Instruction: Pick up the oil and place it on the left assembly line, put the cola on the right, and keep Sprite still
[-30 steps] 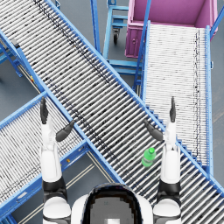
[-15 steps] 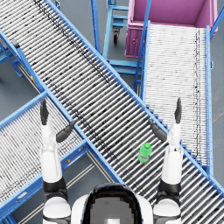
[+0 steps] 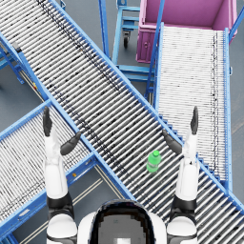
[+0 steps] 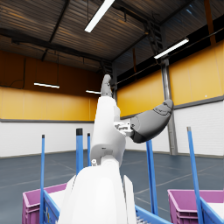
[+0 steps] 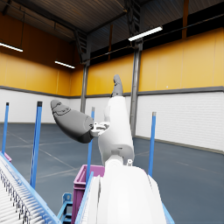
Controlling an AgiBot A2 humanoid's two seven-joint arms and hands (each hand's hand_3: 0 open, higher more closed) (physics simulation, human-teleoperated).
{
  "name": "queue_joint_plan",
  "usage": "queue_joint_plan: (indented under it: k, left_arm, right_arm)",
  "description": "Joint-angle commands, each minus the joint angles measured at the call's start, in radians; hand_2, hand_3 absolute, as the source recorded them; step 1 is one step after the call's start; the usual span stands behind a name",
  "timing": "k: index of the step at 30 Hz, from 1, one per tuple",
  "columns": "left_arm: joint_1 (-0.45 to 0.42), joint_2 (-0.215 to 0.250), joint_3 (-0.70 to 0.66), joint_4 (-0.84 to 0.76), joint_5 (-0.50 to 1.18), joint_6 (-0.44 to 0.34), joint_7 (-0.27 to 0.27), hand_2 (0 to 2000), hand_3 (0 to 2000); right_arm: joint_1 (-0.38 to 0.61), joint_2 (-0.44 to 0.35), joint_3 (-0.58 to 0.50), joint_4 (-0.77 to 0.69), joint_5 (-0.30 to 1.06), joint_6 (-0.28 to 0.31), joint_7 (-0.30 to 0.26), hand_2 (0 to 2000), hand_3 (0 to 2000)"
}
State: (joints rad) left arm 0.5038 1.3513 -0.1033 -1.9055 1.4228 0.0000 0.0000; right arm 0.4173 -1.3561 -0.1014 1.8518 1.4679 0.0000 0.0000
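Note:
A green Sprite bottle (image 3: 153, 161) lies on the rollers of the central diagonal conveyor (image 3: 95, 95), close in front of me. My right hand (image 3: 187, 133) is raised just to its right, fingers apart and holding nothing. My left hand (image 3: 55, 136) is raised over the left assembly line (image 3: 19, 157), also empty with fingers apart. In the wrist views both hands, the left hand (image 4: 131, 118) and the right hand (image 5: 92, 116), point up into the hall with nothing in them. No oil or cola shows in any view.
The right assembly line (image 3: 190, 90) runs up to a purple bin (image 3: 186, 19) at the back. Blue frame rails (image 3: 102, 28) and a gap of floor lie between the lines. More purple bins (image 4: 188, 205) show in the left wrist view.
The Sprite bottle has drifted up the central conveyor away from me and to the left. My right hand has moved slightly to the right; the left hand has barely moved.

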Motion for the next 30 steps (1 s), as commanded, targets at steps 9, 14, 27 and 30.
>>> queue_joint_plan:
  k: [9,14,27,30]
  left_arm:
    - [0.012,0.002,-0.003,-0.005,0.000,0.000,0.000,0,0]
    - [-0.001,0.007,-0.003,-0.005,0.000,0.000,0.000,0,0]
    - [0.024,0.008,0.001,-0.012,0.000,0.000,0.000,0,0]
    - [0.023,0.009,0.001,-0.007,0.000,0.000,0.000,0,0]
  right_arm:
    - [0.008,-0.004,-0.011,-0.008,0.000,0.000,0.000,0,0]
    - [0.011,-0.006,-0.012,-0.007,0.000,0.000,0.000,0,0]
    - [0.000,-0.013,-0.031,-0.007,0.000,0.000,0.000,0,0]
    - [0.001,-0.014,-0.030,-0.006,0.000,0.000,0.000,0,0]
